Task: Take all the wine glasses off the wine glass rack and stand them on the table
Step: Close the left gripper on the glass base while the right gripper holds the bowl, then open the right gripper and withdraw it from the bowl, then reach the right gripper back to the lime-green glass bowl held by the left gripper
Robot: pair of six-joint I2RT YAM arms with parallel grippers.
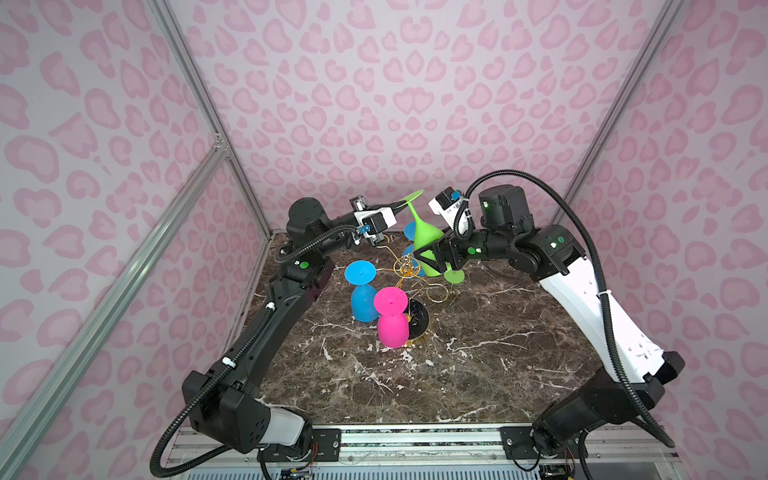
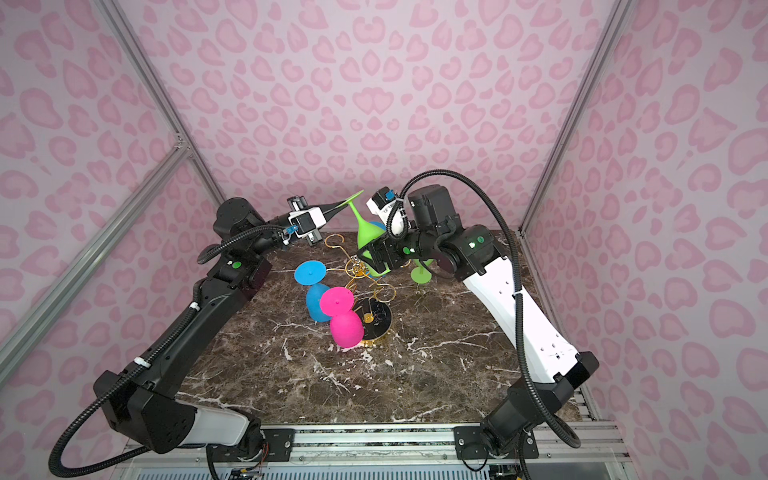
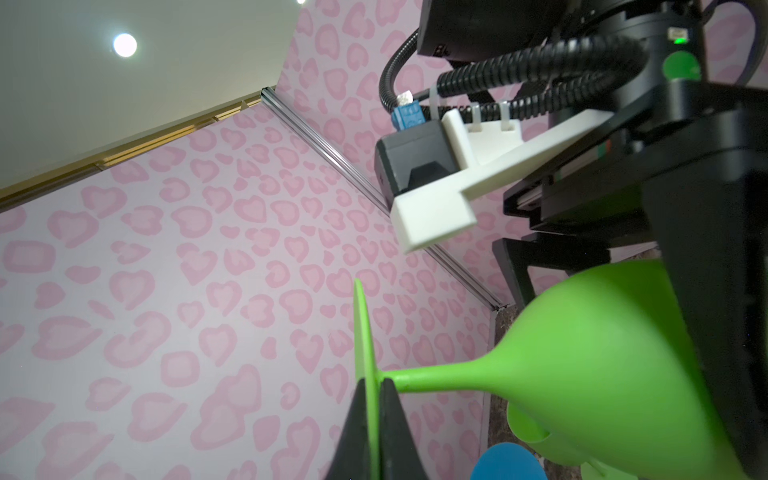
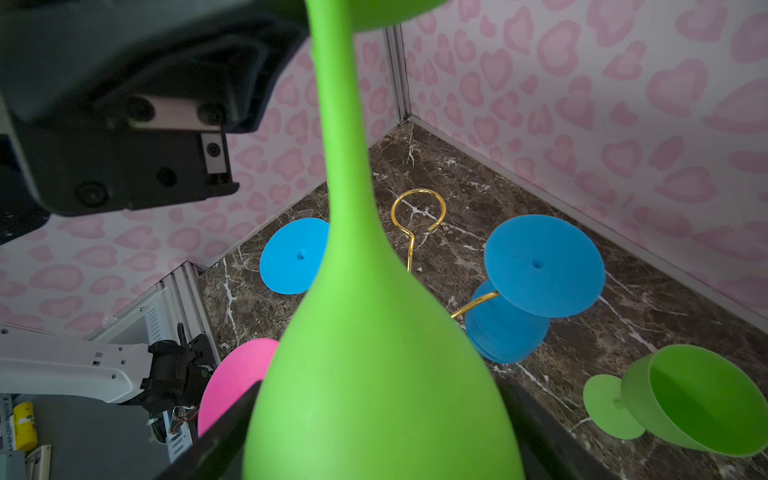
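Pink heart-print walls (image 1: 374,83), dark marble top (image 1: 478,374). The green wine glass (image 1: 422,232) hangs at far centre, above the wine glass rack (image 1: 409,270). L gripper (image 1: 402,205) pinches its foot disc. R gripper (image 1: 430,251) has fingers spread round the bowl, contact unclear. Hold L firm and back R off slow, w/o tilting the glass. No legible labels.

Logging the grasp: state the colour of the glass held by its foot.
The glass is bright green; the left wrist view shows it best.

The wine glass (image 3: 582,386) looks matt plastic, the wine glass rack (image 1: 405,266) shiny gold wire.
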